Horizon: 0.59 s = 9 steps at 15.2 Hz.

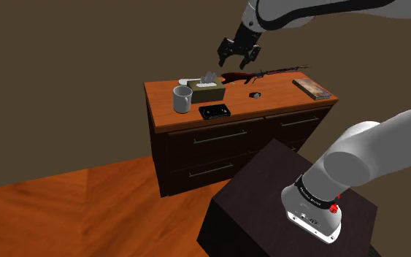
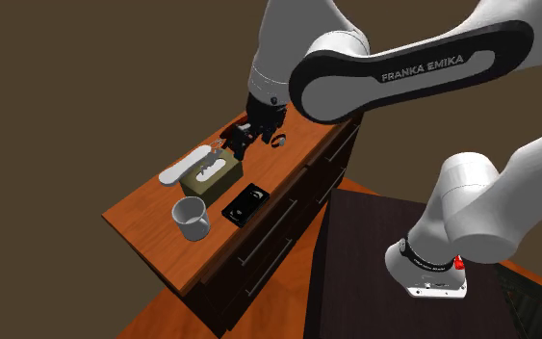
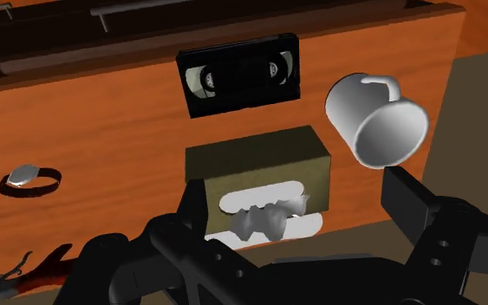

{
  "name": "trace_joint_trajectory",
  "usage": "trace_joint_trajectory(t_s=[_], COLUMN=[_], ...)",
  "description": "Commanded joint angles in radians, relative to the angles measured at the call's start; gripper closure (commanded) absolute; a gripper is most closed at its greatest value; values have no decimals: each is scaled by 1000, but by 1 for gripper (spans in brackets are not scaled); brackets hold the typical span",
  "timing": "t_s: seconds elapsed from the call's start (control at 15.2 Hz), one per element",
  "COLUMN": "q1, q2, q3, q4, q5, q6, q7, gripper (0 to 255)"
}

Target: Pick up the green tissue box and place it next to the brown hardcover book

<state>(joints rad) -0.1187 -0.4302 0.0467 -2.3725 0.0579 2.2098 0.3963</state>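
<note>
While the white arm reaches out over a wooden dresser (image 1: 280, 100), its black claw (image 1: 238, 61) hangs in the air above the top, fingers spread apart and holding nothing. Below it, and a little toward the shoulder view's left, the tissue box (image 1: 207, 90) sits near the dresser's back edge. The box is a dull olive green, with a tuft of white tissue standing out of the slot in its lid. A pale mug (image 1: 182, 99) stands just beside it toward the front corner, and a black video cassette (image 1: 214, 111) lies flat by the front edge. The brown hardcover book (image 1: 313, 87) lies at the opposite end of the top, well apart from the box. A long gun-shaped object (image 1: 262, 73) and a small ring-shaped thing (image 1: 255, 95) lie between them.

Seen along the claw, the box lies ahead between the two fingers (image 3: 406, 201), which do not touch it.

I judge the box to be light and mostly hollow, likely thin card. It looks stiff enough to lift, but its walls would bow under a hard squeeze. The tissue tuft is soft and offers no hold. The surest grip looks to be on two opposite side walls, low enough to miss the lid's slot, pressed gently. The mug stands close, so the finger on that side will have little room as the claw comes down.
</note>
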Motion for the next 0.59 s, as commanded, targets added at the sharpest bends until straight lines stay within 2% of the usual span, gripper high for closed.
trace_joint_trajectory(t_s=[0.0, 0.53], q1=[-8, -32], q2=[71, 356], q3=[5, 6], q4=[8, 107], q5=[21, 109], q6=[80, 331], q7=[54, 229], gripper=[0, 0])
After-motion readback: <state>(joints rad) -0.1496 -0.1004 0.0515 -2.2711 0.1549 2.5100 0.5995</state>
